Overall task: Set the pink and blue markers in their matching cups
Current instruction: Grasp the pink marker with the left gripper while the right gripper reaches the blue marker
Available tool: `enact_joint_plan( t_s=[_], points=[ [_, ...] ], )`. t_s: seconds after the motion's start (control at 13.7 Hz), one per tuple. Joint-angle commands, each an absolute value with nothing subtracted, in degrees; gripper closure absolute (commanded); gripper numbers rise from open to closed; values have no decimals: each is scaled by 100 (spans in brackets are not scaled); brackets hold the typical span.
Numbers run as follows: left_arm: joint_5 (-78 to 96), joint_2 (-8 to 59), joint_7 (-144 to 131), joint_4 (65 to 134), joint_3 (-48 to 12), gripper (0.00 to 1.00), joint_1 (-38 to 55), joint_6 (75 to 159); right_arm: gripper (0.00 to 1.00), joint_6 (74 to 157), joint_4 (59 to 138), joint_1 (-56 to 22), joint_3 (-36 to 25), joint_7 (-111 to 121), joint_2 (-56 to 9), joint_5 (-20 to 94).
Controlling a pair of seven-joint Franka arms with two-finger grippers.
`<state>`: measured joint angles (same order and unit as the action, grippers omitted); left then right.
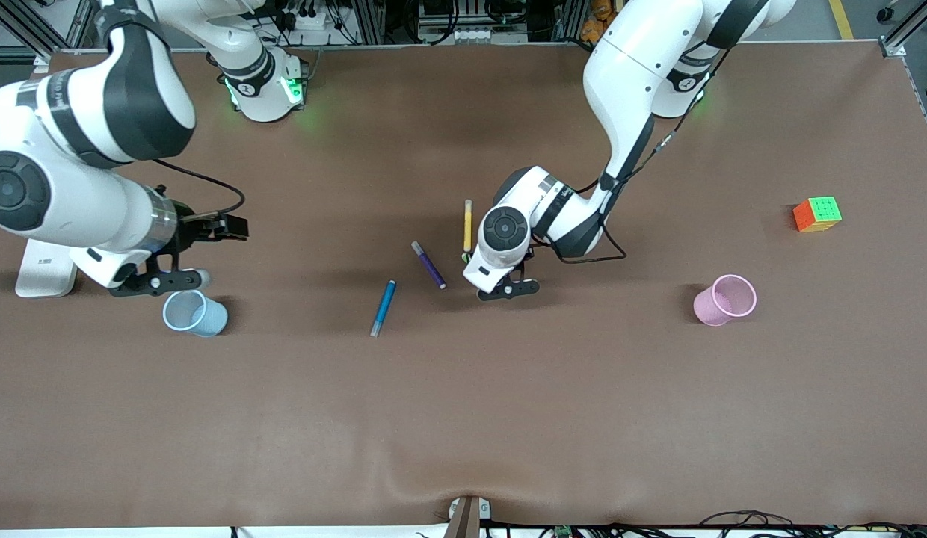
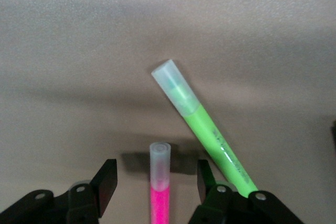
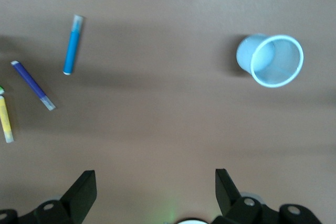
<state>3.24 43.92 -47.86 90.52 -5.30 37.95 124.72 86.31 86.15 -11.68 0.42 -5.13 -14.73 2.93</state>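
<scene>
The pink marker [image 2: 160, 195] lies on the table between the open fingers of my left gripper [image 2: 156, 178], its pale cap pointing away from the wrist. In the front view it is hidden under the left gripper [image 1: 508, 288]. The blue marker [image 1: 383, 307] lies nearer the front camera, toward the right arm's end; it also shows in the right wrist view [image 3: 72, 45]. The pale pink cup [image 1: 706, 308] stands toward the left arm's end. My right gripper [image 1: 161, 282] is open and empty over the table beside the light blue cup [image 1: 209, 320], which the right wrist view also shows [image 3: 273, 60].
A green marker [image 2: 210, 135] lies close beside the pink one, by one left finger. A purple marker [image 1: 428, 264] and a yellow marker [image 1: 468, 224] lie near the left gripper. A colour cube [image 1: 817, 214] and a white block [image 1: 45, 270] sit at opposite ends of the table.
</scene>
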Motion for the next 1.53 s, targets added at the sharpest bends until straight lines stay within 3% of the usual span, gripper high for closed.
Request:
enact_joint_plan(
  t_s=[0.0,0.07,0.29,0.66,0.73,0.87,1.46],
  points=[
    [167,4298,-4896,9211,-527,34,3815,12542,0,8595,8262,-1152,0,-484,-1695,55],
    [167,4298,-4896,9211,-527,39,3823,12542,0,8735,8236,-1125,0,-475,-1801,-139],
    [176,4289,-4904,9193,-536,65,3788,12542,0,8964,8244,-1300,0,-562,-1837,-351],
    [193,4280,-4913,9158,-545,86,3762,12533,0,9605,8358,-1468,9,-1721,-2109,-45],
    [202,4280,-4922,9141,-545,97,3762,12533,0,9885,8498,-1485,9,-1740,-2127,69],
    [228,4263,-4922,9114,-545,100,3762,12533,0,10570,8901,-1520,9,-1732,-2127,210],
    [167,3350,-4712,9088,-527,100,3025,11577,0,11802,8921,-2178,9,-3162,-3092,431]
  ],
)
